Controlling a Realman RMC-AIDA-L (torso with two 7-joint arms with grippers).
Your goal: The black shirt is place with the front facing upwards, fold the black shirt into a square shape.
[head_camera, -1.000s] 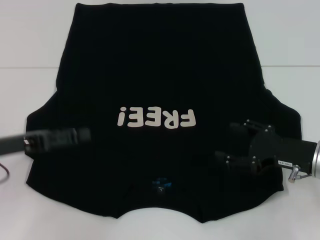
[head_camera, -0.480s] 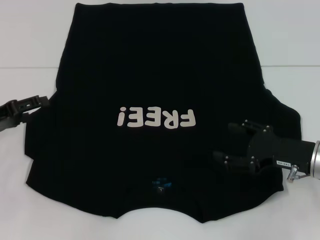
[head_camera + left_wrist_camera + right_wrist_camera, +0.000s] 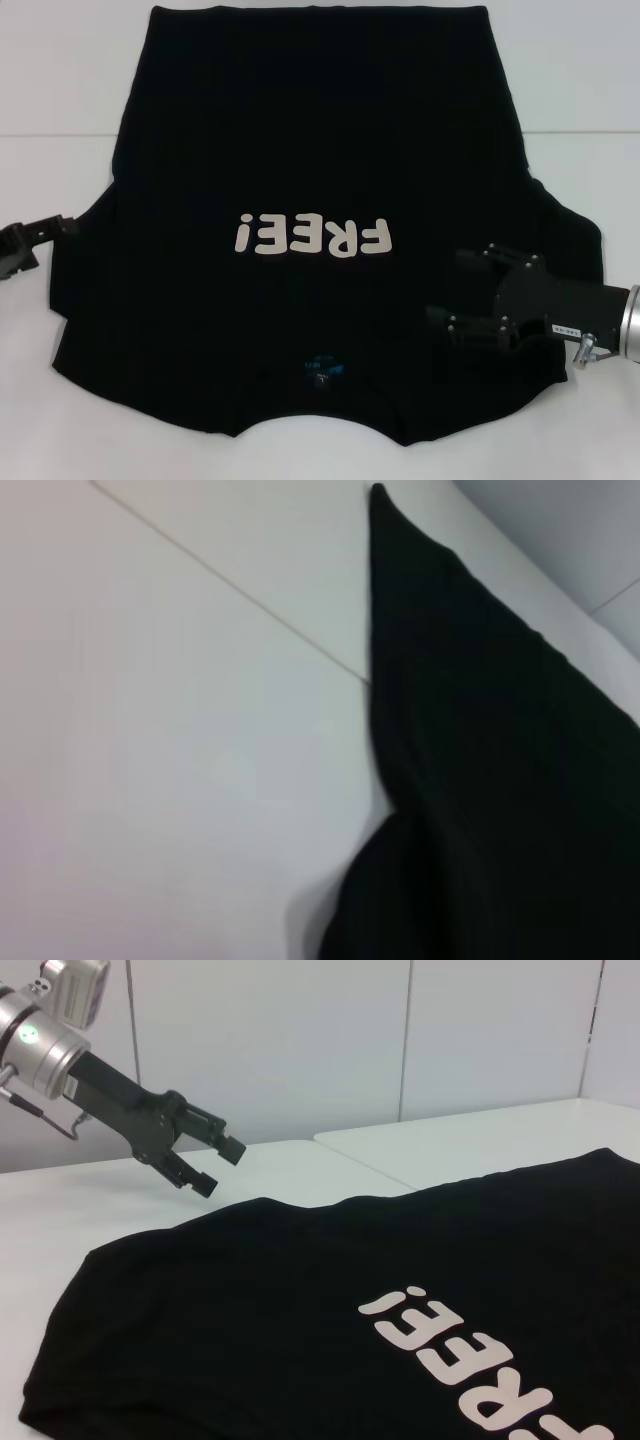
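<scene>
The black shirt (image 3: 320, 200) lies flat on the white table (image 3: 60, 100), front side up. Its collar with the small blue neck label (image 3: 322, 367) is at the near edge, closest to the robot, so the off-white "FREE!" print (image 3: 311, 236) reads upside down in the head view. The sleeves spread to both sides and the hem is at the far end of the table.

The right gripper (image 3: 452, 288) hovers over the near right part of the shirt, close to the right sleeve. Its two fingers are spread apart and there is nothing between them.

The left gripper (image 3: 50, 228) is at the left edge of the head view, just beside the left sleeve and above the bare table. In the right wrist view this same gripper (image 3: 220, 1165) has its fingers parted with a clear gap, and it holds nothing

Behind the table stands a pale wall (image 3: 300, 1050)
</scene>
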